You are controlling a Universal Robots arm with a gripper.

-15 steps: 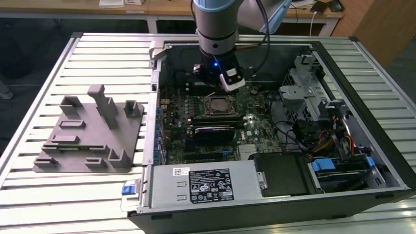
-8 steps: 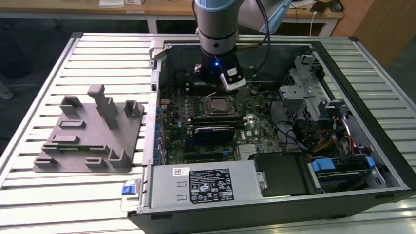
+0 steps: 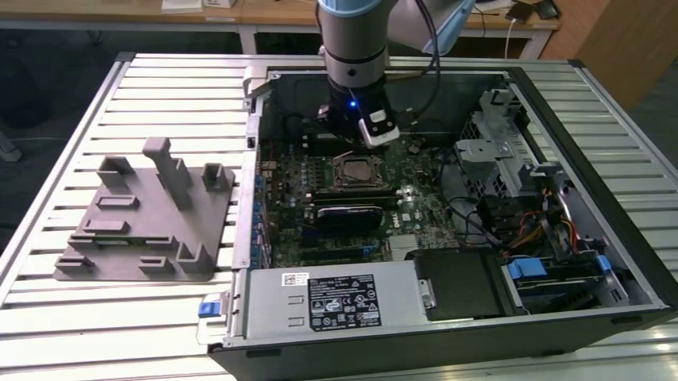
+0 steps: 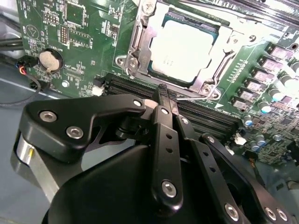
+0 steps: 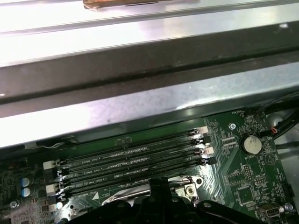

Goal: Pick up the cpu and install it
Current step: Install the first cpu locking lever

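Observation:
The cpu (image 4: 183,48), a silvery square chip, lies flat inside the metal socket frame (image 4: 136,51) on the green motherboard; the exterior view has the cpu (image 3: 355,170) at the board's middle. My gripper (image 4: 166,94) hovers just beside the socket, over the memory slots, with its black fingers pressed together and nothing between them. The fingertips (image 5: 160,183) rise at the edge of the first wrist view, short of the socket's corner. The arm (image 3: 355,71) reaches down into the open computer case, just behind the socket.
The case wall (image 5: 140,70) runs close behind the memory slots (image 5: 131,161). A black block (image 3: 350,216) sits in front of the socket, and the power supply (image 3: 329,302) nearer still. A drive cage (image 3: 509,151) and cables fill the exterior view's right. A grey fixture (image 3: 148,214) stands on the table at the left.

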